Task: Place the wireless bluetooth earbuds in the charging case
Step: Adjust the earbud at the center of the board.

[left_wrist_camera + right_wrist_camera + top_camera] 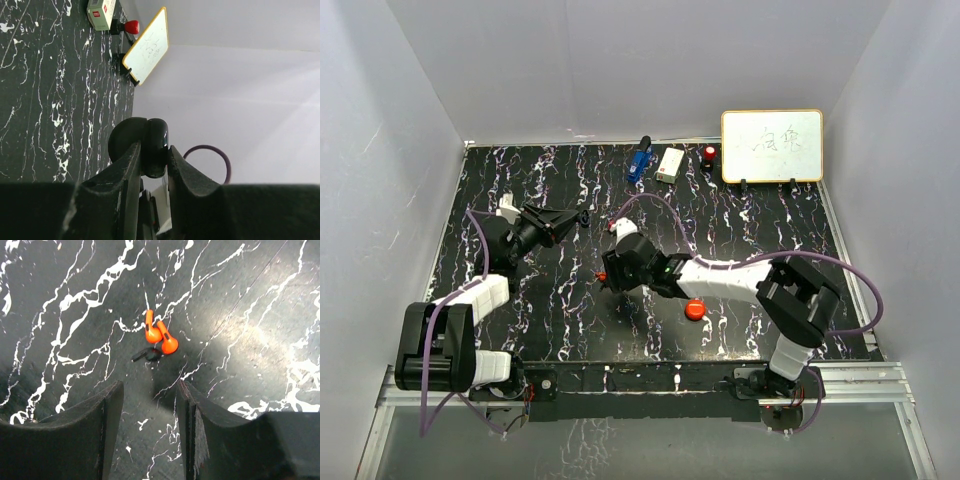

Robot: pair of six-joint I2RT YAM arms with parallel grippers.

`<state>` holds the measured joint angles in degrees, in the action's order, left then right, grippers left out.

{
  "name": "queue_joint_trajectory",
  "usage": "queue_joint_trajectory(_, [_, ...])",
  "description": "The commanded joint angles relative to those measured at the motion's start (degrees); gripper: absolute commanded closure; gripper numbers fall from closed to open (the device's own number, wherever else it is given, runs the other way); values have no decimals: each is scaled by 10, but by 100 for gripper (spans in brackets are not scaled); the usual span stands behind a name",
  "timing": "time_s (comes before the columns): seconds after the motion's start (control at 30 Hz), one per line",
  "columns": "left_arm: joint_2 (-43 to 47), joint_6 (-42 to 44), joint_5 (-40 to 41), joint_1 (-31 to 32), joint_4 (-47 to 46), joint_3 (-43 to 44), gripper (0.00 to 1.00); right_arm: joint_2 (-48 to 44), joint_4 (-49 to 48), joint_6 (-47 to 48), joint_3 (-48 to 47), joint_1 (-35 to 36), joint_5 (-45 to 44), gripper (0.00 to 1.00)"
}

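Ahead, orange earbuds (160, 338) touch; right end effector (148, 391) gapes empty, left end effector (153, 150) clamps black disc (150, 131).

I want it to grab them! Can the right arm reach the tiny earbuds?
Probably yes. The right gripper hangs open just over the earbuds, and only a small black thing lies between them on the table.

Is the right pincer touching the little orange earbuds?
Apart. The right wrist view shows table and a small black thing between the open right pincer and the earbuds lying ahead of it.
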<state>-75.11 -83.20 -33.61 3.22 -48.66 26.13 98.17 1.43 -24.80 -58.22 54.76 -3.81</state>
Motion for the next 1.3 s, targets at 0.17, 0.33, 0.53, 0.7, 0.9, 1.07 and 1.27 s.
queue_joint_trajectory(0.17, [24,9,-26,-20,6,-12,100,37,64,-11,-44,59,-127,55])
queue_joint_trajectory(0.33, [19,4,-32,-27,-9,-18,100,53,63,-21,-53,61,-139,55])
queue_joint_trajectory(0.53, [15,0,-36,-31,-17,-21,100,70,69,-18,-67,61,-153,55])
queue_joint_trajectory(0.7, [12,-3,-37,-32,-25,-25,100,85,70,-14,-78,61,-165,55])
queue_joint_trajectory(0.9, [15,-5,-40,-34,-26,-22,100,101,71,-12,-88,60,-185,55])
queue_joint_trajectory(1.07, [19,-5,-41,-36,-25,-24,100,105,70,-10,-93,59,-196,55])
queue_joint_trajectory(1.27, [20,-5,-40,-37,-24,-26,100,116,64,-5,-99,56,-196,56])
